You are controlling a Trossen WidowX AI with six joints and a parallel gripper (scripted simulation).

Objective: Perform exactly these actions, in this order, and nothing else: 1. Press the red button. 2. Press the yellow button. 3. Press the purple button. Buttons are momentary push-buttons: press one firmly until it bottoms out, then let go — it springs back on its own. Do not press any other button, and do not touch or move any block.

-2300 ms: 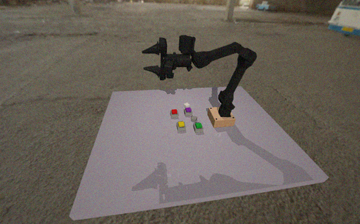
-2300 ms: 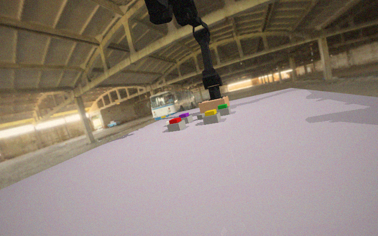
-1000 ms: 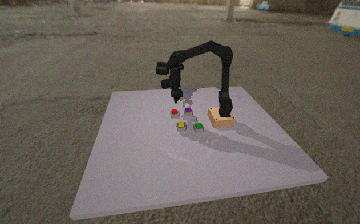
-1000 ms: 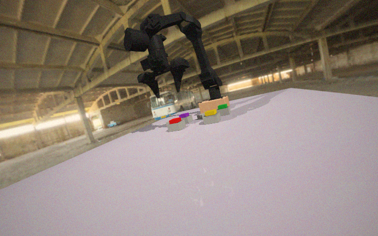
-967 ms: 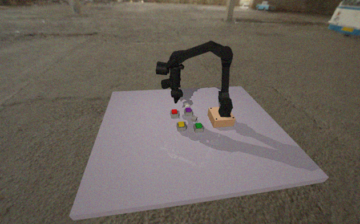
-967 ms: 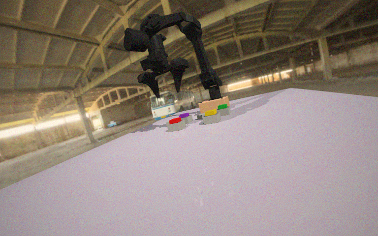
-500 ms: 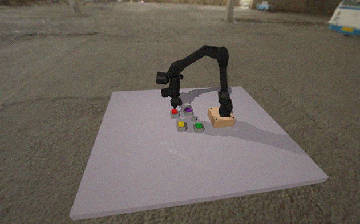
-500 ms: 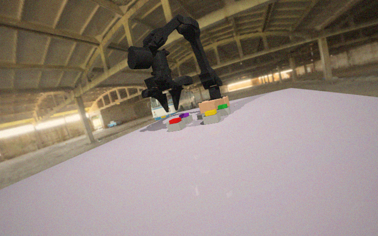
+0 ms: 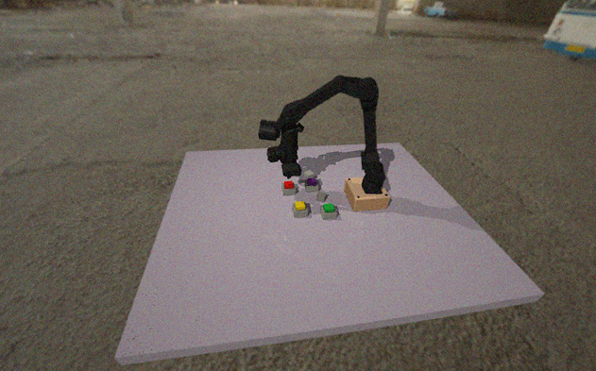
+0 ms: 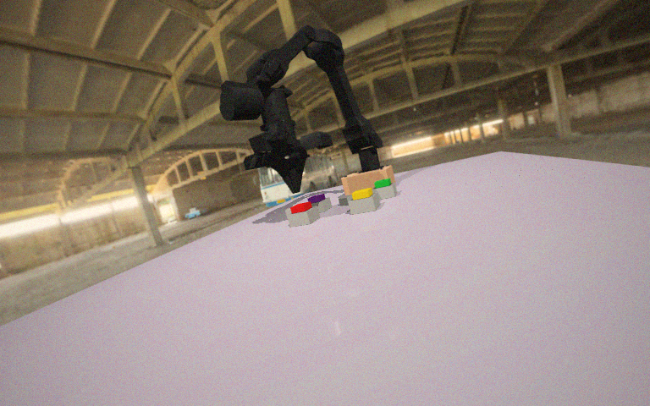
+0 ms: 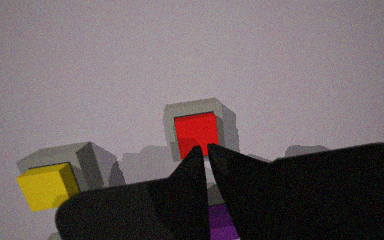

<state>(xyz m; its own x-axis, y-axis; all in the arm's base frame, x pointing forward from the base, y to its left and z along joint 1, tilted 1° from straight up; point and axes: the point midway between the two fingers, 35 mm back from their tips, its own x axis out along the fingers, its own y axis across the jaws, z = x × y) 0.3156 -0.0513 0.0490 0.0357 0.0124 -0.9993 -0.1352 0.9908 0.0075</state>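
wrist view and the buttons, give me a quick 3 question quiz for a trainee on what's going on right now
1. True or false: the gripper is shut with nothing between its fingers.
2. Multiple choice: in the wrist view, which button do the fingertips point toward? A. yellow button B. red button C. green button
3. Fill in: in the exterior view, the gripper tips are ____ the red button, not touching it.

Key
1. True. The two fingers nearly meet, holding nothing.
2. B. The red cap sits just beyond the tips; the purple button shows low in the frame between the fingers.
3. above. A gap shows between the tips and the cap.
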